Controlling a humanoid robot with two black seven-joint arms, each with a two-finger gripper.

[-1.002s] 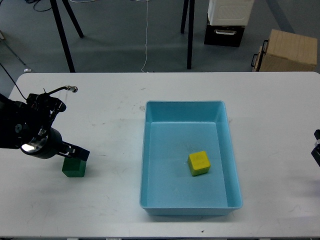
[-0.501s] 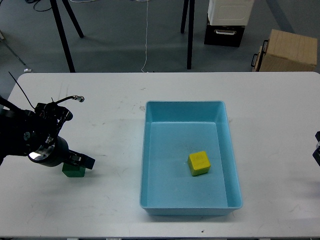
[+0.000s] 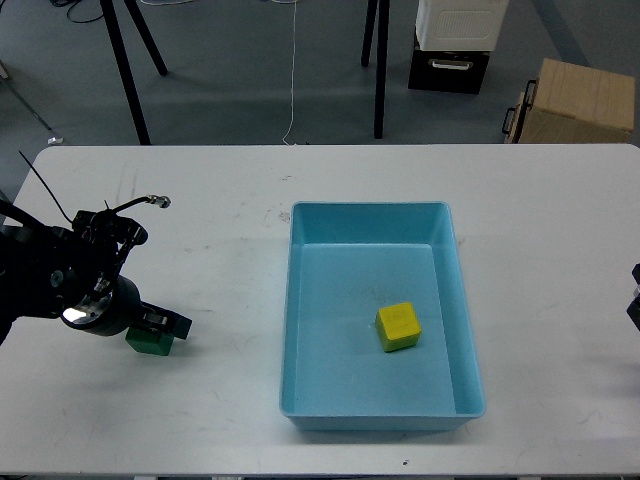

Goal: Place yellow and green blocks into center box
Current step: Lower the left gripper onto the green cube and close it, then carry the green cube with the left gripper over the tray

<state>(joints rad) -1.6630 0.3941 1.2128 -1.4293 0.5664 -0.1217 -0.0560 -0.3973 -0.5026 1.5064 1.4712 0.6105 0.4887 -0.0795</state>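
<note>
One head view looks forward and steeply down on the white table (image 3: 300,170), floor beyond.

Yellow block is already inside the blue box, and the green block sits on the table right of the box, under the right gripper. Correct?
Not quite. The yellow block does lie inside the blue box, but the head view shows the green block on the table left of the box, under the left gripper, not the right.

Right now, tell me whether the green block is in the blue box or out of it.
Out. The green block sits on the white table left of the blue box, under the left end effector; only the yellow block lies inside.
</note>
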